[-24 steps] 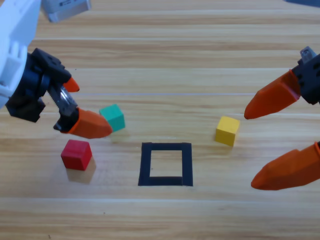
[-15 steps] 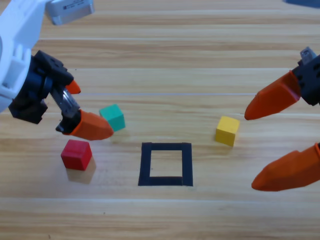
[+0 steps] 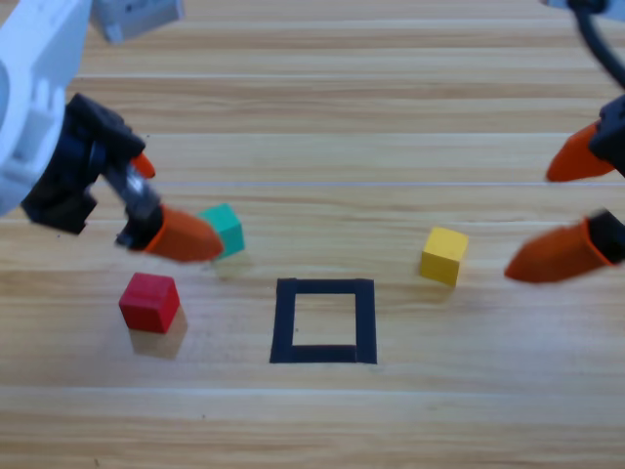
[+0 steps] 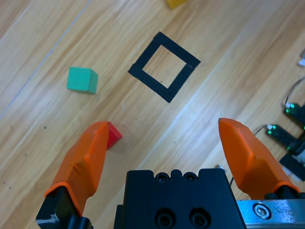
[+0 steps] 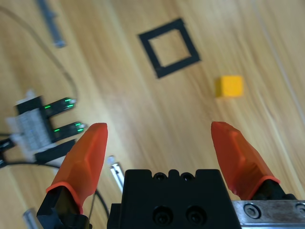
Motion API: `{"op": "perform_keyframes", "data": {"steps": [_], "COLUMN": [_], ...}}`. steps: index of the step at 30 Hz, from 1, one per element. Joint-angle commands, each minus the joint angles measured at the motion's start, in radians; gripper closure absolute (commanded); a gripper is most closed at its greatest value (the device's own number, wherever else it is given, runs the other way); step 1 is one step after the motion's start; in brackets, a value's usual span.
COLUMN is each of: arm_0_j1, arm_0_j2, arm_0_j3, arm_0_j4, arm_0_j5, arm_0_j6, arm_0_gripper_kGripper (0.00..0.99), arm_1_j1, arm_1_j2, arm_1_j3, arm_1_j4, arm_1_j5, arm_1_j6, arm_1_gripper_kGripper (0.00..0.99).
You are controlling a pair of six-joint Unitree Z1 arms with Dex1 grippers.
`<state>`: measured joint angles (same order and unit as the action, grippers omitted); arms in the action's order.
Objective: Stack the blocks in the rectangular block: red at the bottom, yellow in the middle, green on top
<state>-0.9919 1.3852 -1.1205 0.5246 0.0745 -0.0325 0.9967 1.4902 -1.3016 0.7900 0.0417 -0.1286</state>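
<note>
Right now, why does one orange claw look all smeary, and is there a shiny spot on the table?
High view: the right gripper is smeared by motion blur; the cubes stay crisp. Left wrist view: a pale glare streak lies on the table beside the tape square.

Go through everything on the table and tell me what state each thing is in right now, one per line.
Red cube: flat on the wood, left of the square, not held.
Green cube: on the wood, free, next to the left claw's lower jaw.
Yellow cube: on the wood right of the square, not held.
Tape square: nothing inside it.
Left claw: open, holding nothing.
Right claw: open, holding nothing, near the right edge.
</note>
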Motion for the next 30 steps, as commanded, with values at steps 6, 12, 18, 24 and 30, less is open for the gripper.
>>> {"op": "perform_keyframes", "data": {"steps": [6, 12, 18, 24, 30], "arm_0_j1": [0.167, 0.257, 0.274, 0.274, 0.274], "arm_0_j2": [0.150, 0.227, 0.353, 0.454, 0.466], "arm_0_j3": [-0.073, -0.070, -0.093, -0.110, -0.087], "arm_0_j4": [0.095, 0.163, 0.212, 0.213, 0.181], "arm_0_j5": [0.108, 0.120, 0.105, 0.041, 0.028], "arm_0_j6": [-0.374, -0.478, -0.503, -0.501, -0.507], "arm_0_gripper_kGripper": [0.016, 0.019, 0.021, 0.030, 0.030], "arm_1_j1": [-0.156, -0.204, -0.207, -0.207, -0.207], "arm_1_j2": [0.346, 0.501, 0.585, 0.665, 0.714], "arm_1_j3": [-0.119, -0.303, -0.298, -0.262, -0.255], "arm_1_j4": [0.020, 0.100, 0.069, 0.017, -0.031], "arm_1_j5": [-0.141, -0.192, -0.278, -0.236, -0.171], "arm_1_j6": [0.280, 0.609, 0.939, 1.077, 1.083], "arm_1_gripper_kGripper": [0.030, 0.014, 0.002, 0.011, 0.014]}}
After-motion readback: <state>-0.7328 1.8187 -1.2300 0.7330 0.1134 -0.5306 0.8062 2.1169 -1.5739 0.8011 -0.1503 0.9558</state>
